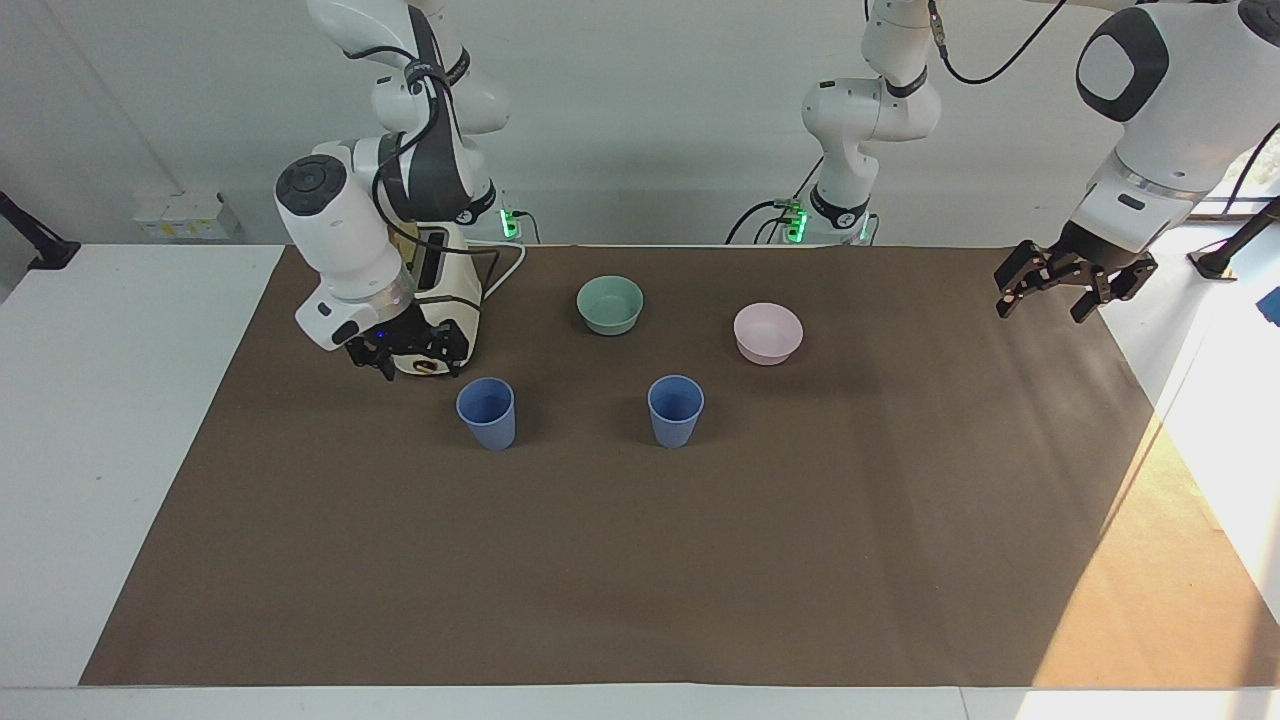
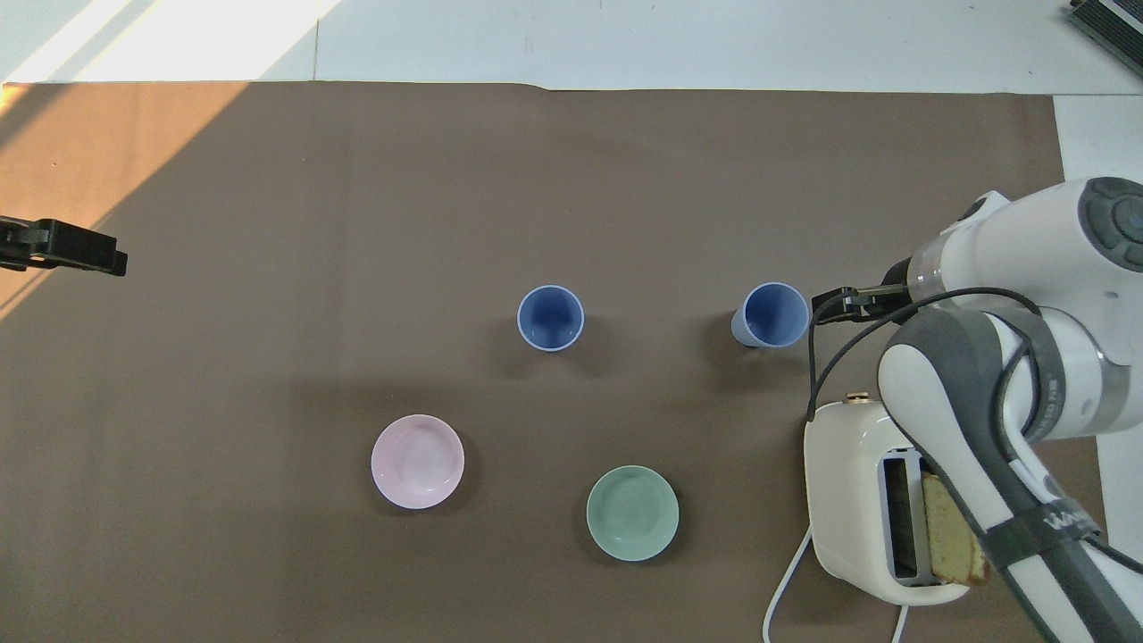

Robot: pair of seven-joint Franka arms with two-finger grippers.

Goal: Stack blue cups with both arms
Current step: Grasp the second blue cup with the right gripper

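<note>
Two blue cups were seen upright and apart on the brown mat: one cup (image 1: 486,412) beside the toaster (image 1: 446,290), the other cup (image 1: 675,410) mid-table, farther from the robots than the bowls. The right gripper (image 1: 408,352) was held low before the toaster, its jaws impossible to judge. The left gripper (image 1: 1068,283) was raised over the mat's edge, jaws spread, nothing held.

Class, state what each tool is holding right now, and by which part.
Nothing is held: the right tool is low beside the toaster, the left tool over the mat's edge.
</note>
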